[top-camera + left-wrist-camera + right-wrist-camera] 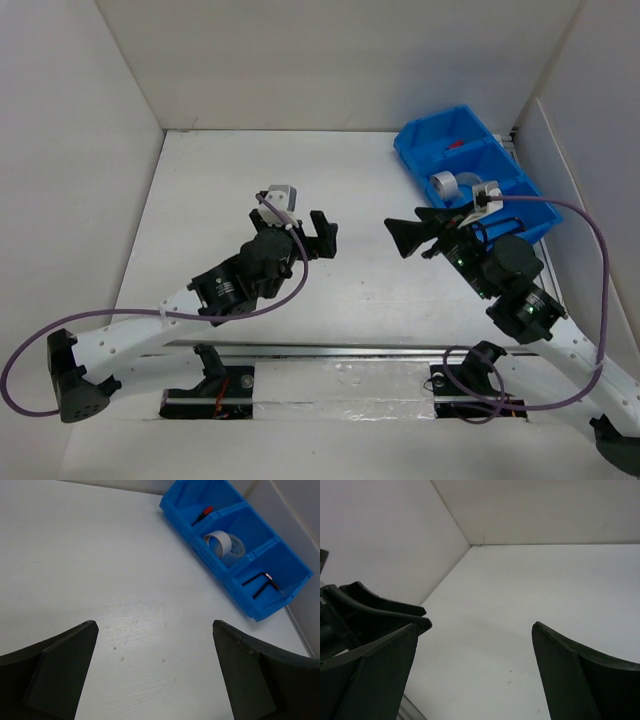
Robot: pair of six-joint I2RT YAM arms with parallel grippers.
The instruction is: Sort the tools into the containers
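Note:
The blue three-compartment bin [420, 150] stands at the back right; in the left wrist view [172, 505] its far compartment holds a red-handled screwdriver [205, 511], the middle one silver-grey tape rolls [225, 547], the near one dark hex keys [259, 582]. The tape also shows from above [446, 184]. My left gripper [325, 235] is open and empty over the middle of the table, jaws wide in its own view [155, 630]. My right gripper [405, 237] is open and empty just left of the bin, facing the left one [472, 630].
White walls enclose the table on the left, back and right. Purple cables [600, 250] loop from both arms. The left gripper's fingers [375, 607] show at the left of the right wrist view. A metal rail [340, 350] runs along the near edge.

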